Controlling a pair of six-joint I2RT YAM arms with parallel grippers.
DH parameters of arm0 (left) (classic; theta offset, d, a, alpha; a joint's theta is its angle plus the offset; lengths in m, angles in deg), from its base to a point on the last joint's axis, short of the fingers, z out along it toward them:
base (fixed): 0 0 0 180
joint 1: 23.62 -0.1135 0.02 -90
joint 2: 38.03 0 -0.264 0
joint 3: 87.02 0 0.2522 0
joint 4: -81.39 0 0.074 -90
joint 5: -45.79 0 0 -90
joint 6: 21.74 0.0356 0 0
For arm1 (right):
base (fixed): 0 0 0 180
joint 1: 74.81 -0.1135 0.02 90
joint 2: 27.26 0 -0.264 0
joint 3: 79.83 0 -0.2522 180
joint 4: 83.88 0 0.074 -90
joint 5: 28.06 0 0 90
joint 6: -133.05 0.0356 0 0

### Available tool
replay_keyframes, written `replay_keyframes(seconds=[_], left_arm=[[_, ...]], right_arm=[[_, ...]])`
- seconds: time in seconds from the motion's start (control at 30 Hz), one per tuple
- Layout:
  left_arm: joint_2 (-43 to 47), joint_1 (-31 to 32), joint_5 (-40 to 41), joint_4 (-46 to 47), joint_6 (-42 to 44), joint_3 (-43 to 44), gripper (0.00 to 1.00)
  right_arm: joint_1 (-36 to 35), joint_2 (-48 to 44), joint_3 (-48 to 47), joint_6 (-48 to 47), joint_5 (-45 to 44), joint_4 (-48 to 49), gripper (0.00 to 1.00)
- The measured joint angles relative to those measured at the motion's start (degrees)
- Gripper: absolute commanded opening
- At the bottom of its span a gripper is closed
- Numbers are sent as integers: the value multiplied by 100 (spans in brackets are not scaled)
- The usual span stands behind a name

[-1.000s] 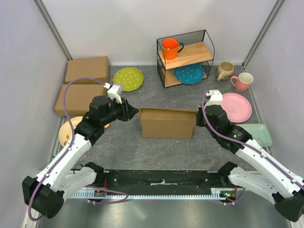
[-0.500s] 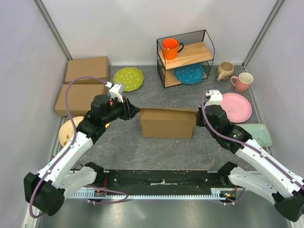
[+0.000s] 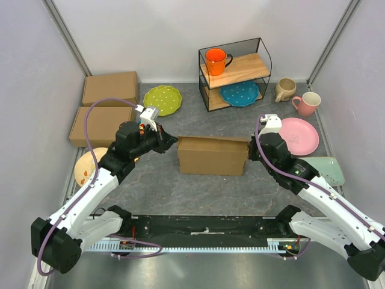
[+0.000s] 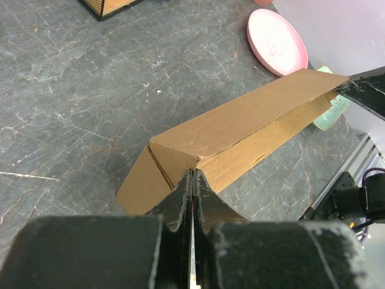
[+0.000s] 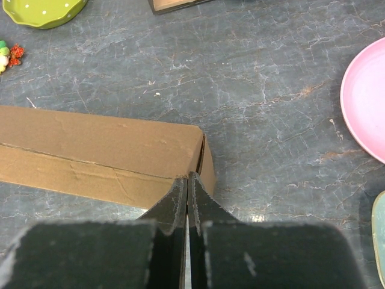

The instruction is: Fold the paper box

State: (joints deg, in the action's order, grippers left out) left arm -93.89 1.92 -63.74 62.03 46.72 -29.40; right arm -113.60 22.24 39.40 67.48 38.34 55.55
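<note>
Paper box [image 3: 212, 158] sits near the middle of the grey marbled table [image 3: 198, 189], between the two arms. It is folded into a long, low brown shape with its long side facing the arm bases. In the left wrist view, an end flap at its left end slants outward down to the table, and the top panel overhangs the front wall with a dark gap beneath.

The left gripper [image 4: 192, 178] has its fingers [image 4: 178, 201] pressed together, their tips at the box's left front corner. Whether any cardboard is caught between them cannot be told. The right gripper [image 5: 187, 180] is likewise pressed together, its tips at the right end of the box by the front edge, and any contact there is also unclear.

Behind the box stands a black wire shelf [image 3: 251, 64] holding an orange mug [image 3: 215, 60] on its upper board and a blue dotted plate [image 3: 239, 93] below. A lime-green dotted plate [image 3: 162, 99] lies to the shelf's left. A beige mug [image 3: 284, 89] and a pink mug [image 3: 308, 103] stand to its right.

A pink plate [image 3: 301, 135] lies near the right arm, with a mint-green dish [image 3: 329, 170] just beyond the arm. Two closed cardboard boxes [image 3: 110, 88] lie along the left wall, and a pale yellow plate [image 3: 83, 168] is partly hidden under the left arm.
</note>
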Motion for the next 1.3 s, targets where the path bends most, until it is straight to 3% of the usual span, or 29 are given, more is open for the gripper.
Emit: replay_keyframes(seconds=[0.47,0.67,0.77,1.3], left_arm=[[459,396,496,619,-122,-944,2],[540,442,597,678,-219,-1021,2],[551,446,599,645,-219,-1014,2],[496,450,599,573,-219,-949,2]], right_arm=[[0,-61,214,87,94,22,1],[0,-107,184,153,120,-85,25],[2,-96,90,192,107,-278,29],[0,-52,-162,173,85,-664,30]])
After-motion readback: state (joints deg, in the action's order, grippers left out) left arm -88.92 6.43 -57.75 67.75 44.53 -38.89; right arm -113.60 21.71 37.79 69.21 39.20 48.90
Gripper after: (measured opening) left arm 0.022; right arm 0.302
